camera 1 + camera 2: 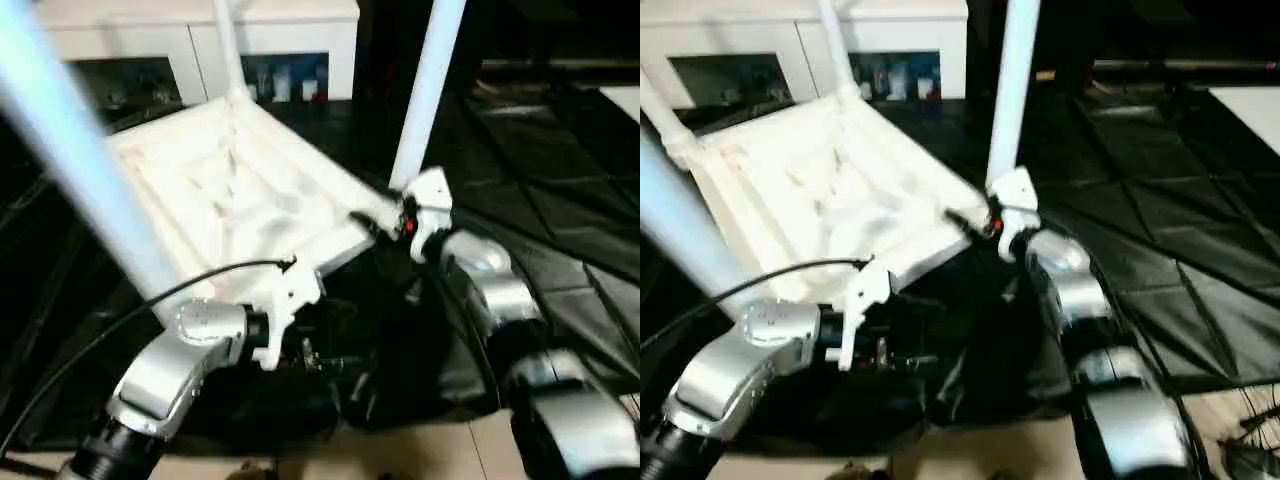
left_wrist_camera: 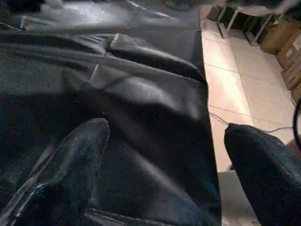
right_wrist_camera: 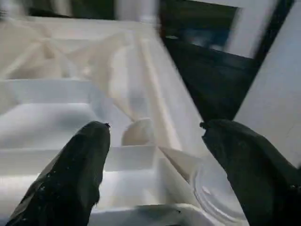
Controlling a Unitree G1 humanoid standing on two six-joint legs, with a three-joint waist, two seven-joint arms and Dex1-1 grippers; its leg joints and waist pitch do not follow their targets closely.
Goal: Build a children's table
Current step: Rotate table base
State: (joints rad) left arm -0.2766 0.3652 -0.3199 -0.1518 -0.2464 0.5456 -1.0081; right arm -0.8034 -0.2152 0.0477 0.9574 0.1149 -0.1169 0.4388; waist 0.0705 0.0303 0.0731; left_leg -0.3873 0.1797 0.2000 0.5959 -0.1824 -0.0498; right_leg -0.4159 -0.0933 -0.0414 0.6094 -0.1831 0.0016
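- The left gripper (image 2: 164, 174) stands wide and empty over the black cloth (image 2: 141, 94) at the near edge; it holds no leg, and in the head views its fingers are hidden behind the wrist.
- The children's table (image 1: 240, 190) lies upside down on the cloth, ribbed underside up and tilted; legs rise from its corners: one (image 1: 75, 150) near on the left, blurred and cut off by the frame; one (image 1: 228, 45) at the far corner; one (image 1: 430, 85) on the right.
- The right gripper (image 3: 155, 155) stands wide, empty, just over the ribs beside a round corner socket (image 3: 211, 188).
- The leg-fitting step looks nearly done; whether that socket belongs to the right leg I cannot tell.
- The next move likely calls for checking each leg's seating, then turning the table upright with a hold on both sides.
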